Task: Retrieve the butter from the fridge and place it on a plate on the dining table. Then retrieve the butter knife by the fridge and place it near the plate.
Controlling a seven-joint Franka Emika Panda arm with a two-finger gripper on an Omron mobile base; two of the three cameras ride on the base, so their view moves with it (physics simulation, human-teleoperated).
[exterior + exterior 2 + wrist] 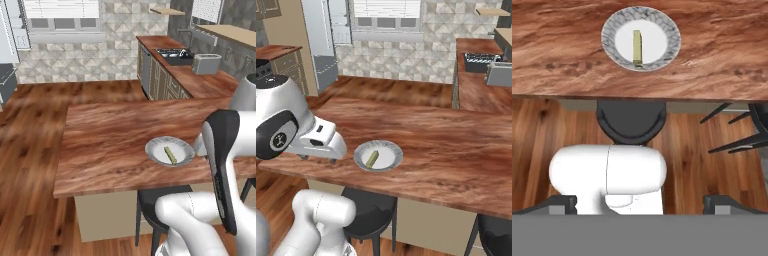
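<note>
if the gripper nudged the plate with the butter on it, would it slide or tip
Probably slide: the plate is shallow and sits flat on the smooth dining table, so tipping seems unlikely. It lies close to the table's near edge, so a push that way risks sending it off. The butter lies loose in the middle; the raised rim would likely keep it in.

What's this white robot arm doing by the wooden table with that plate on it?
It's setting out butter. The butter already lies on the plate near the front edge of the dining table, above a black stool. The gripper is open and holds nothing, pulled back over the floor on the near side of the table. The butter knife has not been brought to the plate yet. The fridge stands at the far side of the room.
</note>
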